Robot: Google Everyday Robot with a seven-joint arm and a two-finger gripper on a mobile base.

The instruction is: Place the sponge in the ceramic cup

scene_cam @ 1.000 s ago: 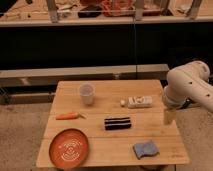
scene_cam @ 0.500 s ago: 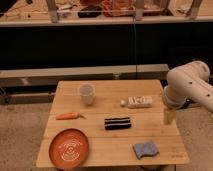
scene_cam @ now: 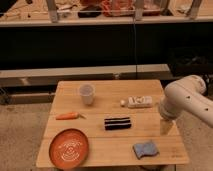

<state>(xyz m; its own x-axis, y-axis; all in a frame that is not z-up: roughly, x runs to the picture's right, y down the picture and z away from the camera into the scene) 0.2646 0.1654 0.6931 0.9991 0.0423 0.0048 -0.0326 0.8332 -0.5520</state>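
Sponge (scene_cam: 145, 149) and gripper (scene_cam: 165, 127) are near each other but apart. The gripper hangs pointing down over the right side of the wooden table (scene_cam: 110, 88), on the end of the bulky white arm (scene_cam: 187, 100), its fingers spread with nothing between them. Just in front of it and a little to the left, the sponge lies flat near the table's front right corner. Its long axis runs roughly side to side along the front edge, only slightly skewed. Further left, mid-table, is a black ridged block (scene_cam: 117, 123), also lying crosswise, and behind the gripper a flat white oblong object (scene_cam: 139, 102). The ceramic cup (scene_cam: 86, 93) stands upright, mouth up, well apart at the back left. A carrot (scene_cam: 67, 116) and an orange plate (scene_cam: 69, 148) fill the left side.
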